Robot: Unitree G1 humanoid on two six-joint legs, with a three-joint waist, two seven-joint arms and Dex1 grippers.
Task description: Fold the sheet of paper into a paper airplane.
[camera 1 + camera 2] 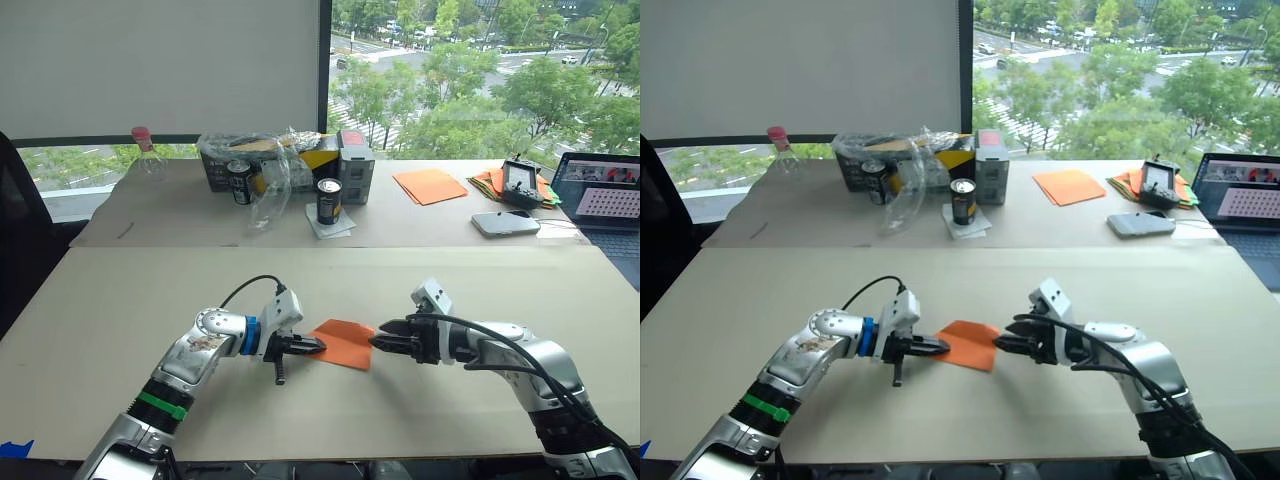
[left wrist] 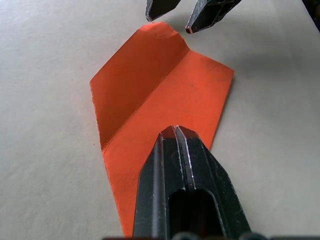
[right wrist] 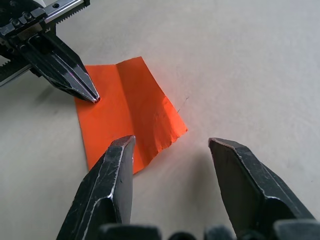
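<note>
Clearly, only an early part of the folding has been done: the sheet of paper (image 1: pixel 343 343) is lying on the near table (image 1: pixel 120 300), partly folded, with one flap bent along a slanted crease, and no pointed nose or wings can be made out yet, so most of the folds are judged to be left. The left gripper (image 1: pixel 314 347) is set at the paper's left edge with its fingers closed together, their tips pressed onto the paper; whether the sheet is pinched between them cannot be told. The right gripper (image 1: pixel 380 342) is held at the paper's right edge with its fingers spread apart and nothing between them. Well behind the paper, on the far table, a plastic bag (image 1: pixel 262 168) with a box and a can inside it is seen, and a second can (image 1: pixel 329 201) is stood beside it.
</note>
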